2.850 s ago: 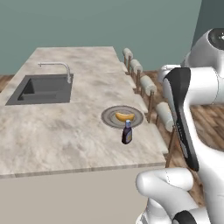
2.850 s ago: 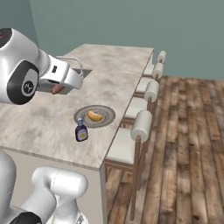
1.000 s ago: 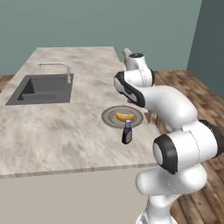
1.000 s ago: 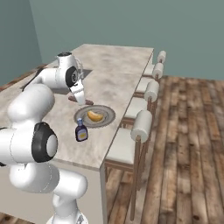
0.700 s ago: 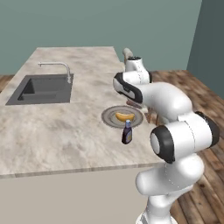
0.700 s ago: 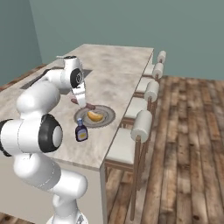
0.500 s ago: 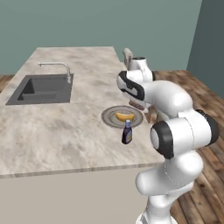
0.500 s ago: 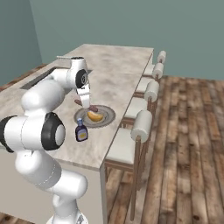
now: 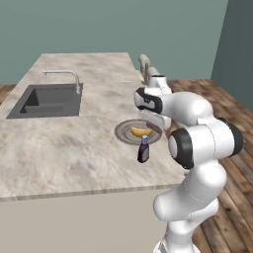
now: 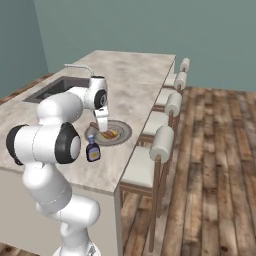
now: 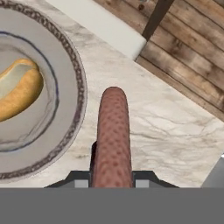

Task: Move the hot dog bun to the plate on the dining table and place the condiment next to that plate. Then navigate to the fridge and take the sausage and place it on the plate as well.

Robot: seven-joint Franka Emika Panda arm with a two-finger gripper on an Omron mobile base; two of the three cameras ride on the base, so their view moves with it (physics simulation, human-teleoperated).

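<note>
The hot dog bun (image 9: pixel 141 132) (image 10: pixel 111 134) (image 11: pixel 18 91) lies on the light grey plate (image 9: pixel 123 132) (image 10: pixel 122 131) (image 11: pixel 71 61) near the right edge of the dining table (image 9: pixel 74 148) (image 10: pixel 135 85) (image 11: pixel 175 131). The dark condiment bottle (image 9: pixel 143 150) (image 10: pixel 93 150) stands upright just in front of the plate. My gripper (image 9: pixel 157 124) (image 10: pixel 102 125) (image 11: pixel 113 173) is shut on the reddish-brown sausage (image 9: pixel 156 128) (image 10: pixel 96 127) (image 11: pixel 113 135). In the hand view the sausage hangs low over the bare table top, just outside the plate's rim, on the side toward the table's edge.
The dark sink (image 9: pixel 47 100) (image 10: pixel 60 86) and thin faucet (image 9: pixel 66 77) (image 10: pixel 80 68) sit at the table's far-left part. Several stools with white backs (image 10: pixel 162 142) line the right edge over a wooden floor (image 10: pixel 215 165) (image 11: pixel 188 57). One pale stool seat (image 11: pixel 100 26) is close by.
The arm has swung down from near the base out over the table. The hand has come lower and closer to the plate's right rim with the sausage held. Bun and bottle stayed put.
</note>
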